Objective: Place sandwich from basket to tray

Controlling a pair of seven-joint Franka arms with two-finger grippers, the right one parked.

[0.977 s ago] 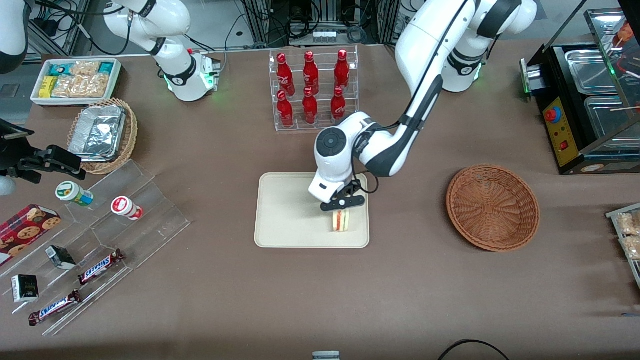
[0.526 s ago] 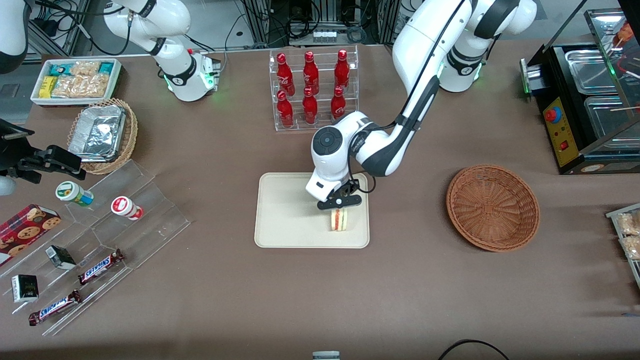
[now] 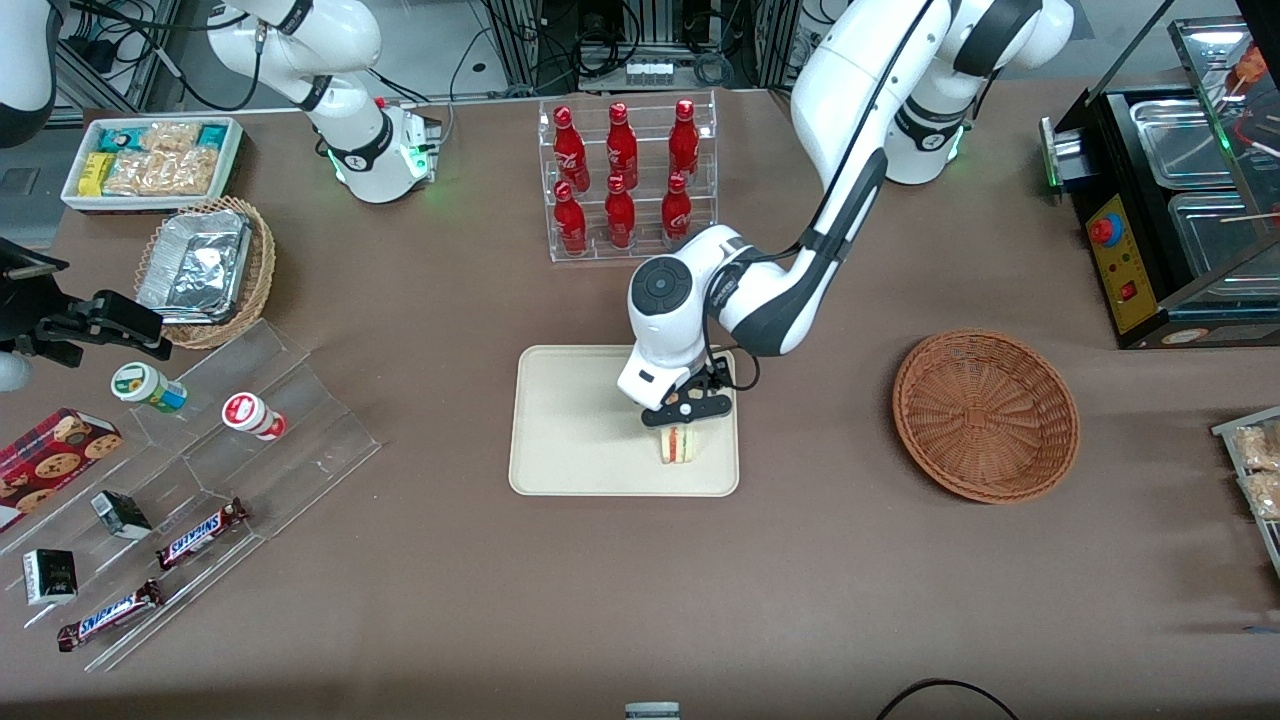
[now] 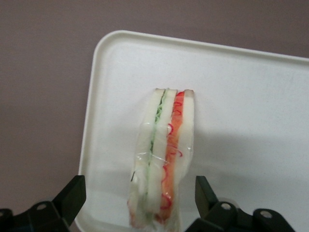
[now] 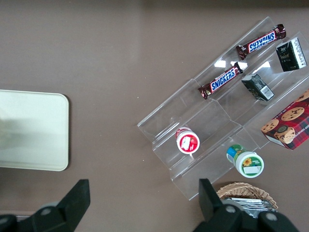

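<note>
The sandwich (image 3: 680, 447), a wrapped white-bread wedge with red and green filling, stands on its edge on the cream tray (image 3: 570, 425), near the tray's corner nearest the front camera on the working arm's side. My left gripper (image 3: 688, 410) hangs just above it, open. In the left wrist view the sandwich (image 4: 164, 154) sits between the two black fingertips (image 4: 72, 193) with a gap on each side, on the tray (image 4: 241, 96). The reddish-brown basket (image 3: 985, 415) stands on the table toward the working arm's end and holds nothing.
A clear rack of red bottles (image 3: 625, 180) stands farther from the front camera than the tray. A clear stepped display with snacks (image 3: 200, 480) and a pale wicker basket with a foil container (image 3: 205, 270) lie toward the parked arm's end. A black machine (image 3: 1170, 200) stands at the working arm's end.
The gripper opened and rose slightly, and now covers more of the sandwich in the front view. The sandwich has stayed on the tray.
</note>
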